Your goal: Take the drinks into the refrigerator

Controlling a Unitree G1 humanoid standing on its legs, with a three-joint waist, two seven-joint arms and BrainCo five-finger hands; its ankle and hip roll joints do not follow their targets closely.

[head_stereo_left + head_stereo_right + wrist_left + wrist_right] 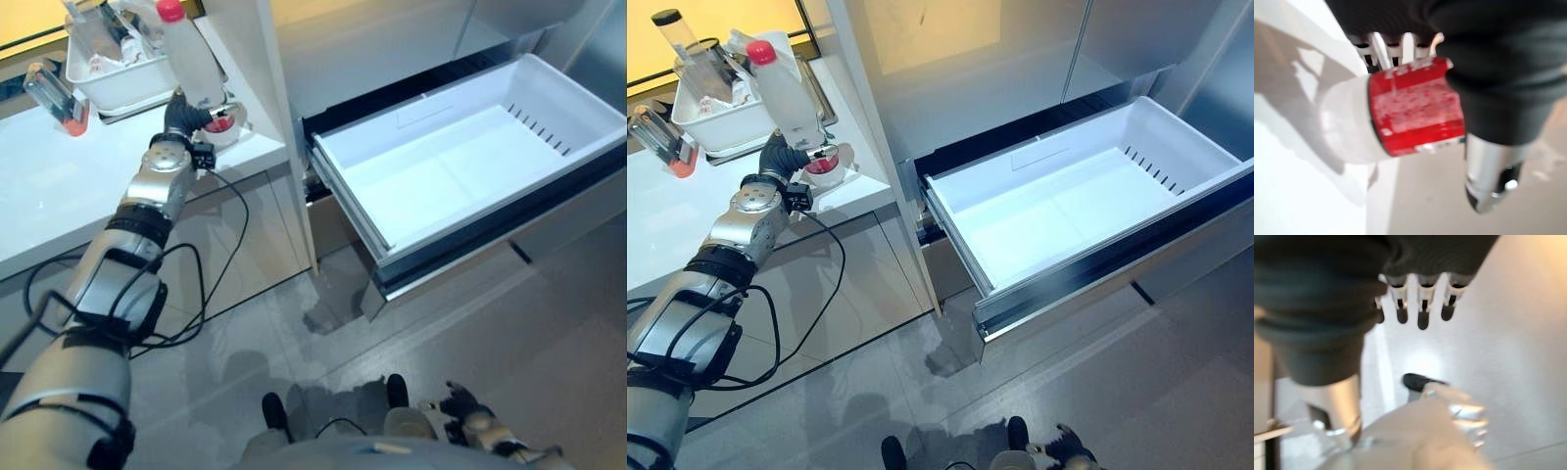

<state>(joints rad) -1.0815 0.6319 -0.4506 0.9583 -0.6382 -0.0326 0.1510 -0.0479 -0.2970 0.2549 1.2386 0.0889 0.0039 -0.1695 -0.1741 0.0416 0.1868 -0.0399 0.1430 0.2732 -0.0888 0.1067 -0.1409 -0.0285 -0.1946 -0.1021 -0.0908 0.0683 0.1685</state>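
Bottle [193, 59] upright, cap uppermost

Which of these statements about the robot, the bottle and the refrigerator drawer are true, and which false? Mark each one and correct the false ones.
1. The left hand is closed round a clear bottle with a red cap. True.
2. The refrigerator drawer is pushed shut. False: it is pulled out and open.
3. A drink already lies inside the drawer. False: its white inside holds nothing.
4. The held bottle is over the white counter, left of the drawer. True.
5. The right hand is holding a second bottle. False: it hangs low over the floor, fingers relaxed, holding nothing.
6. A white tub with other bottles stands on the counter behind the held bottle. True.
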